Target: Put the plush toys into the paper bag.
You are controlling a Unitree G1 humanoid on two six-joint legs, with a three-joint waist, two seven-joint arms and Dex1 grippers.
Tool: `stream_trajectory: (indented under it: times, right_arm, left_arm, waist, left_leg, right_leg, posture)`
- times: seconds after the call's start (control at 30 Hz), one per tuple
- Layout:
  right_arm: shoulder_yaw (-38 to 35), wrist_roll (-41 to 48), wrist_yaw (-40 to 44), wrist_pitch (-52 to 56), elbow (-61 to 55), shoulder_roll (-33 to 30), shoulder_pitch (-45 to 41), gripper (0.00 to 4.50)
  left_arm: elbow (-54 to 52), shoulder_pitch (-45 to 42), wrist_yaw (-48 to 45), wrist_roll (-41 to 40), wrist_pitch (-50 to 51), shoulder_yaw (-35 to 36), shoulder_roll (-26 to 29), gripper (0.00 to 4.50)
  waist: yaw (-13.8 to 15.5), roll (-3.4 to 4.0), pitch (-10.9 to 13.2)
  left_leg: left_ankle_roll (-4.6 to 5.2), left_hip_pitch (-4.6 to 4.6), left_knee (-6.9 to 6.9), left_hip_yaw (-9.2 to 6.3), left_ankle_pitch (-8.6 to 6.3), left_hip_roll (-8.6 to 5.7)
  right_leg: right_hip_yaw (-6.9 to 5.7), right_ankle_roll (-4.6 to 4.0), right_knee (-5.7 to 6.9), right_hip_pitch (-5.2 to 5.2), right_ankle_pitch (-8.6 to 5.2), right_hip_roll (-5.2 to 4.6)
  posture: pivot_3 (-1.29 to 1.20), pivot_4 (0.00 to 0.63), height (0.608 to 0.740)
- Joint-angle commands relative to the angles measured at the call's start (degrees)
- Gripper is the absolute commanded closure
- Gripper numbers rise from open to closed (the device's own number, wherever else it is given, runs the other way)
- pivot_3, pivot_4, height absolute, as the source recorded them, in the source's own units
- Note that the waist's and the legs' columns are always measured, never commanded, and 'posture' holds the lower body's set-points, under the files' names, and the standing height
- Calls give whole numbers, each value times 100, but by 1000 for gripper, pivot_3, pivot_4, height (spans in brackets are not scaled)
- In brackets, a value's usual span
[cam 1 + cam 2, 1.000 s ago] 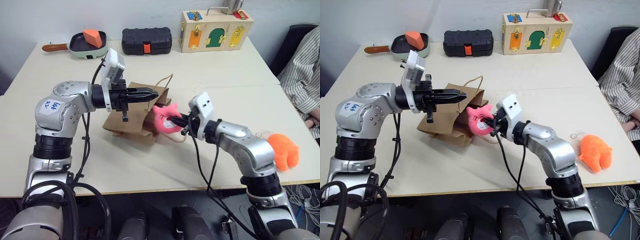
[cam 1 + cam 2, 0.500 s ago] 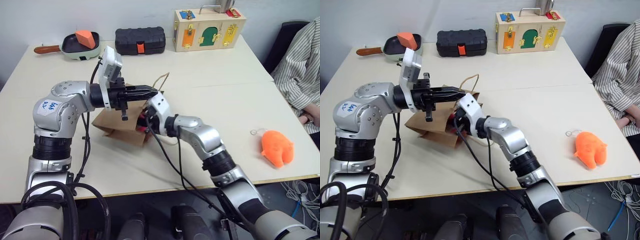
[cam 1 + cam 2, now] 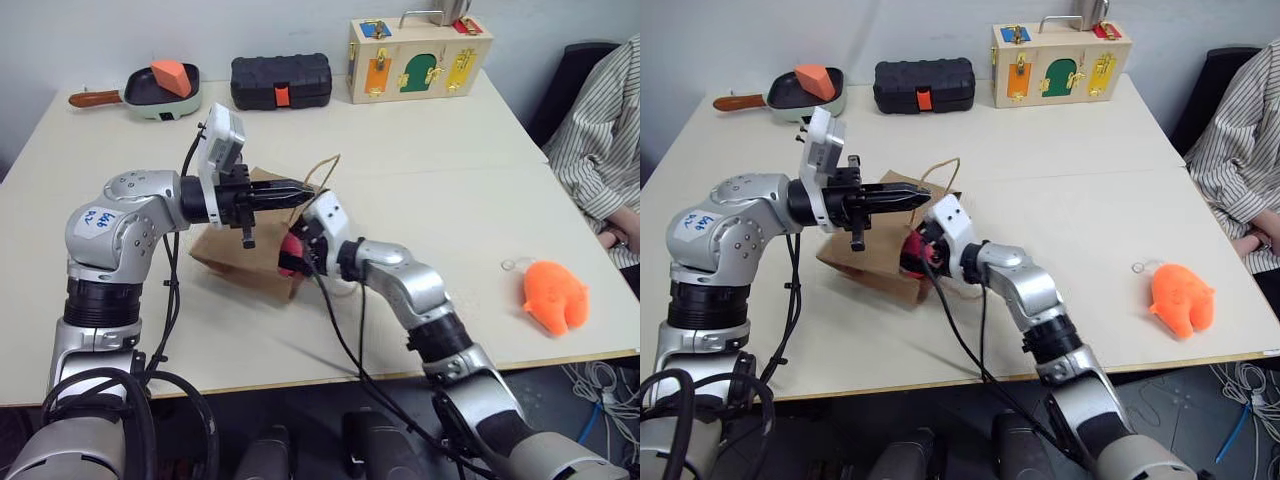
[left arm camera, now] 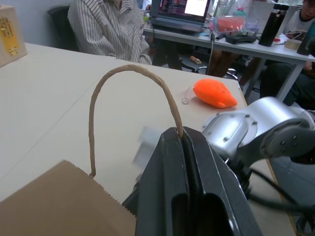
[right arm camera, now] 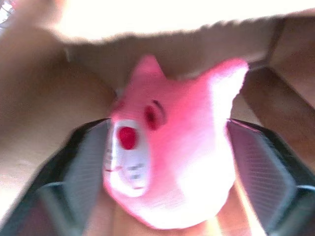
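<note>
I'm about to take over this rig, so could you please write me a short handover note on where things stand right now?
Left pincer: shut on a handle of the paper bag, holding its mouth up.
Right pincer: at the bag's mouth, fingers spread either side of the pink bear toy, which sits just inside the bag.
Orange plush toy: on the table, off to the robot's right, near a seated person.
Done: pink toy nearly delivered.
Left: withdraw the right arm, fetch the orange toy, bag it.
</note>
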Motion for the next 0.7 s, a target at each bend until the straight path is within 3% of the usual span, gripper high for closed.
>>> stream_trajectory:
  times: [0.03, 0.2, 0.3, 0.43, 0.57, 0.7]
  right_arm:
    - [-604, 706, 108, 913, -1746, -621, 391, 44]
    - [-2017, 1651, -365, 2180, -3279, -1406, 1030, 44]
    - [-2890, 1399, -650, 2433, -3822, -2339, 1549, 44]
    - [-3847, 413, -1064, 2392, -3960, -3714, 2639, 44]
    - [-4890, 102, -1417, 2822, -3726, -3774, 3346, 44]
    - [-5279, -7, -1479, 2923, -3522, -3554, 3971, 44]
  left_arm:
    - [-262, 18, 33, -138, 2, 149, 35, 4500]
    - [-286, 103, 47, -166, -8, 140, -14, 4500]
    - [-313, 118, 15, -200, -11, 135, -19, 4500]
    - [-334, 138, -37, -248, -10, 167, 30, 4500]
    - [-322, 205, -31, -253, -79, 177, 18, 4500]
    - [-360, 218, -13, -279, -87, 153, -18, 4500]
  waist:
    - [17, 0, 0]
    - [67, 0, 0]
    - [147, 0, 0]
    - [285, -2, 0]
    - [321, -4, 0]
    - [304, -4, 0]
  left_leg:
    - [0, -4, 0, 0, 0, -1]
    - [0, -5, -3, 6, 0, 1]
    - [1, -7, -5, 10, 0, 0]
    - [10, -13, -2, 17, -3, -7]
    - [12, -12, -2, 20, -3, -6]
    - [13, -7, -2, 26, -2, -4]
  right_leg:
    - [0, 0, -5, 0, 0, 0]
    - [2, 0, -13, -1, 0, 1]
    - [6, 0, -16, -1, 0, 1]
    - [13, 0, -30, 3, 0, -7]
    - [16, 0, -35, 11, 0, -3]
    - [20, 0, -32, 14, 0, 1]
  posture:
    - [0, 150, 740]
    - [0, 150, 740]
    - [0, 150, 740]
    - [0, 150, 740]
    - [0, 150, 740]
    - [0, 150, 740]
